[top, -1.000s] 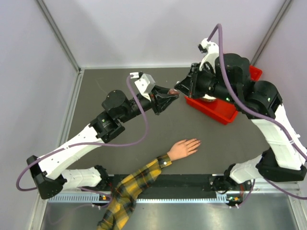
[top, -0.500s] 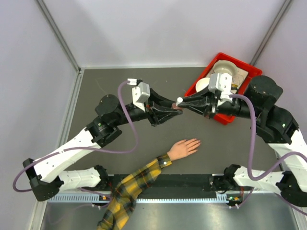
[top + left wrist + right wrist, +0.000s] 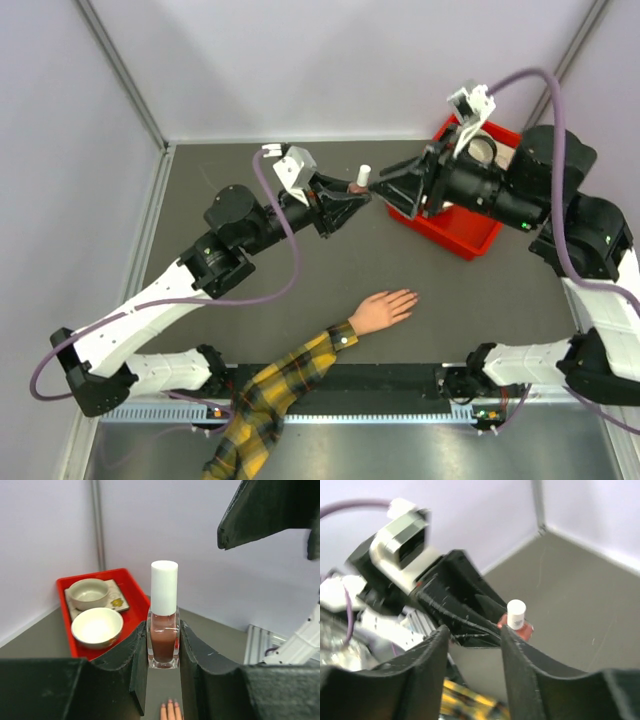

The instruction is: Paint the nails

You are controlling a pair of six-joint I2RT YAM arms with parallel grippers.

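Note:
My left gripper (image 3: pixel 163 647) is shut on a small nail-polish bottle (image 3: pixel 164 641) of dark red polish with a white cap (image 3: pixel 164 586), held upright above the table. From above, the bottle (image 3: pixel 358 187) is at the middle back, with my left gripper (image 3: pixel 352 200) around it. My right gripper (image 3: pixel 385 186) stands open just right of the cap, with nothing between its fingers (image 3: pixel 519 666). The mannequin hand (image 3: pixel 380 310) in a yellow plaid sleeve (image 3: pixel 285 385) lies palm down at the front. Its nails (image 3: pixel 411 296) point right and are tiny from above; some fingertips (image 3: pixel 171 710) show below the bottle.
A red tray (image 3: pixel 470 238) at the back right holds a white bowl (image 3: pixel 97 626), a second bowl (image 3: pixel 88 592) and a small plate. Grey walls close the table at the back and both sides. The dark table (image 3: pixel 250 170) lies under both arms.
My right gripper was shut at the bottle's cap and has now opened and moved up a little. The left gripper has lifted the bottle a little toward the back.

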